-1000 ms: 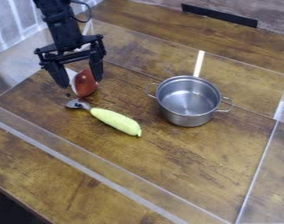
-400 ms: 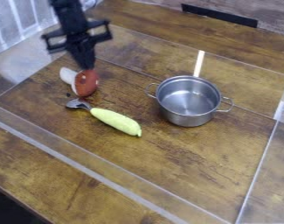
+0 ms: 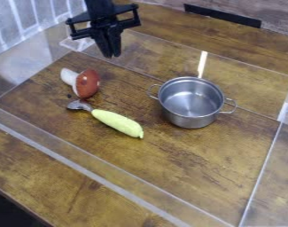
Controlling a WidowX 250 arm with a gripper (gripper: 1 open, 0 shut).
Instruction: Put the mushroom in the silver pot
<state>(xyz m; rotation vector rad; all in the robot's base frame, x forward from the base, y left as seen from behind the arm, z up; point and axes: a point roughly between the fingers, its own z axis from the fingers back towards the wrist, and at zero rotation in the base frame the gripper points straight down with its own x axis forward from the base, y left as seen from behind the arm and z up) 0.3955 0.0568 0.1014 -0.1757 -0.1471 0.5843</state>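
Note:
The mushroom (image 3: 86, 82), with a reddish-brown cap and a whitish stem, lies on its side on the wooden table at the left. The silver pot (image 3: 190, 100) stands to its right near the middle, with nothing in it. My gripper (image 3: 108, 50) hangs in the air at the top, behind and above the mushroom and well apart from it. Its dark fingers are drawn close together and hold nothing.
A yellow-green vegetable (image 3: 118, 122) lies in front of the mushroom, with a small metal piece (image 3: 77, 105) at its left end. A clear plastic wall (image 3: 134, 182) borders the work area at the front and right. A pale stick (image 3: 202, 64) stands behind the pot.
The gripper stood open around the mushroom, then closed and rose up and to the right without it. The mushroom stays on the table.

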